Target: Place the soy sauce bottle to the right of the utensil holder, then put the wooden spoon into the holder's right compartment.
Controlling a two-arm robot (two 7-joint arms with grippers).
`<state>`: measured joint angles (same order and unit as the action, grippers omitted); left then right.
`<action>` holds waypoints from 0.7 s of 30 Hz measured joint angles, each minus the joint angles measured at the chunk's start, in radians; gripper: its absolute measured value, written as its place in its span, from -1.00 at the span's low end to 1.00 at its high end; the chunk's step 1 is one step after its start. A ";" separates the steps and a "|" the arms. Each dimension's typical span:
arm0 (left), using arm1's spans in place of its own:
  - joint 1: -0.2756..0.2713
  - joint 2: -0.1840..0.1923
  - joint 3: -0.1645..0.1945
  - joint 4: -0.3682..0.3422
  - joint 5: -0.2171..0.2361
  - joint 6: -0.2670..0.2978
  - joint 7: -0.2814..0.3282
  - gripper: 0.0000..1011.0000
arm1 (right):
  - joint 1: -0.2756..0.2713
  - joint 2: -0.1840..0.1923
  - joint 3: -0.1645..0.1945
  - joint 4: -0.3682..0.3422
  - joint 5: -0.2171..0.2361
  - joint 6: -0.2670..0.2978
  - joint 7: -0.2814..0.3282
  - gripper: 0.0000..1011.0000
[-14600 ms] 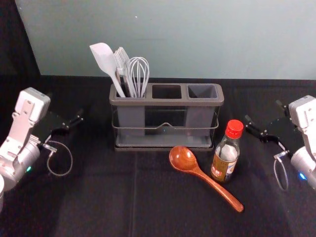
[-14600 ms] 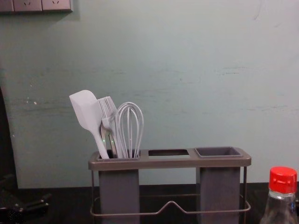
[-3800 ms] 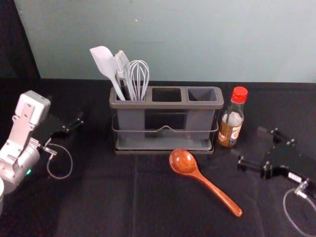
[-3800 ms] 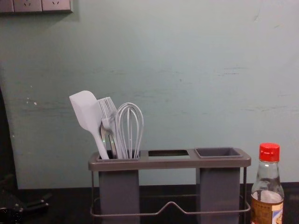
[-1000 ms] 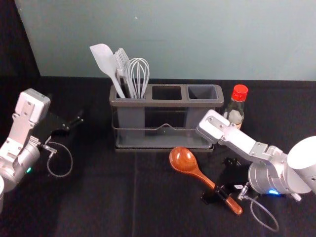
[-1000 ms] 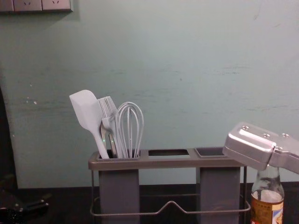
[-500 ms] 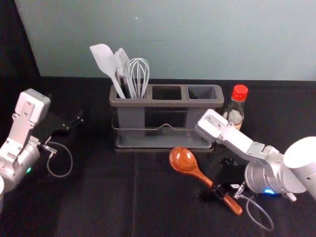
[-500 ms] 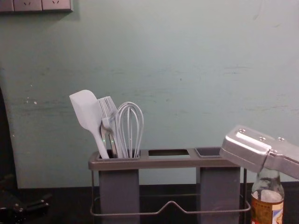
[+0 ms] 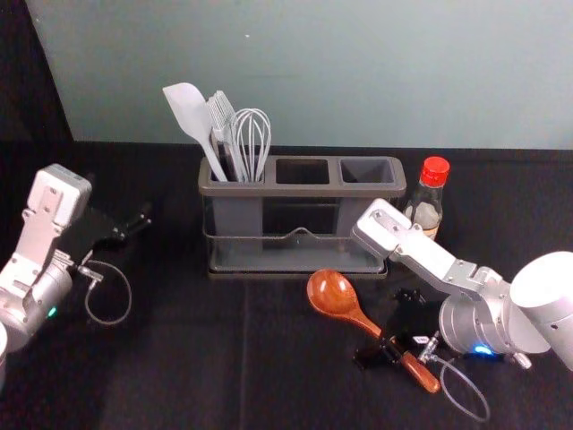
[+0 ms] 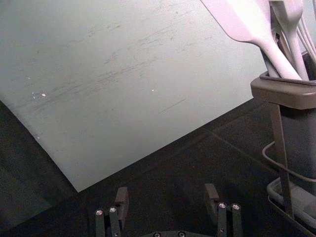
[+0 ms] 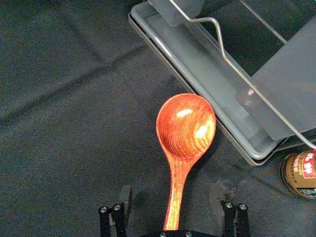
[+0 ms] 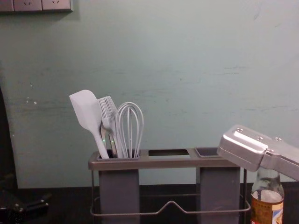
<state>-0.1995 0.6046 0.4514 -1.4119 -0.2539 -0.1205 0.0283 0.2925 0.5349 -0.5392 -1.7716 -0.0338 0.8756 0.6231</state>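
You have your right claw [image 9: 380,328] low at the handle of the glossy reddish-brown wooden spoon [image 9: 329,291], fingers apart on either side. The spoon lies before the grey plastic utensil holder [image 9: 304,189]; the red-capped glass soy sauce bottle [image 9: 434,171] stands just right of it. Your left claw [image 9: 121,194] idles at left, fingers apart.
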 joint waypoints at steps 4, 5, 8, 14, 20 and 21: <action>0.000 0.000 0.000 0.000 0.000 0.000 0.000 0.99 | -0.001 -0.005 0.003 0.002 -0.003 0.000 0.003 0.95; 0.000 0.000 0.000 0.000 0.000 0.000 0.000 0.99 | -0.002 -0.008 0.005 0.005 -0.004 0.000 0.003 0.88; 0.000 0.000 0.000 0.000 0.000 0.000 0.000 0.99 | -0.003 -0.015 0.010 0.012 -0.004 0.001 0.003 0.80; 0.000 0.000 0.000 0.000 0.000 0.000 0.000 0.99 | -0.005 -0.025 0.019 0.022 -0.004 0.001 0.001 0.41; 0.000 0.000 0.000 0.000 0.000 0.000 0.000 0.99 | -0.011 -0.031 0.026 0.030 0.000 -0.003 0.000 0.07; 0.000 0.000 0.000 0.000 0.000 0.000 0.000 0.99 | -0.011 -0.031 0.027 0.030 0.001 -0.003 0.000 0.01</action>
<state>-0.1995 0.6047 0.4514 -1.4120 -0.2539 -0.1205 0.0283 0.2810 0.5037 -0.5121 -1.7413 -0.0328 0.8725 0.6234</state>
